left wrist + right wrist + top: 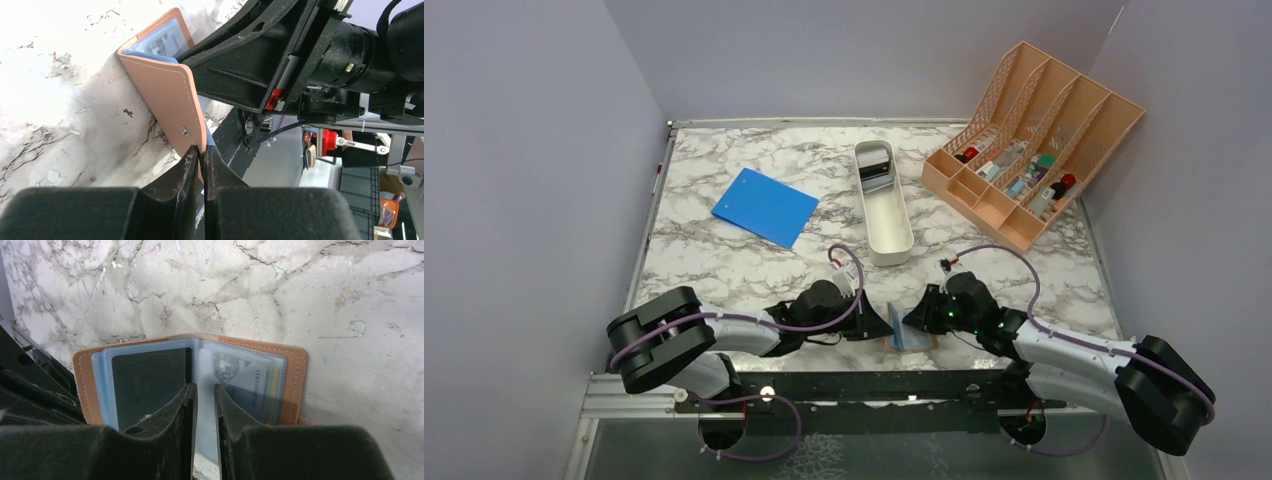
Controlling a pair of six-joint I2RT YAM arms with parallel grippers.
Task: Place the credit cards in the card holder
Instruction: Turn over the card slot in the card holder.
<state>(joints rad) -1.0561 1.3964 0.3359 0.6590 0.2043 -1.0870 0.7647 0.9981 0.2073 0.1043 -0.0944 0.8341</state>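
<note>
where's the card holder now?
Card holder: top view, near table edge, centre, open between the hands; left hand pinches its cover, right hand is part open over its sleeve.

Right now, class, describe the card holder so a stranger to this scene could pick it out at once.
On the marble table, look at the middle of the near edge. The card holder sits there, half open, pinched by the left gripper only. Unlike the blue notebook and white tray behind, it is small, brown, stitched, with pale blue pockets.
</note>
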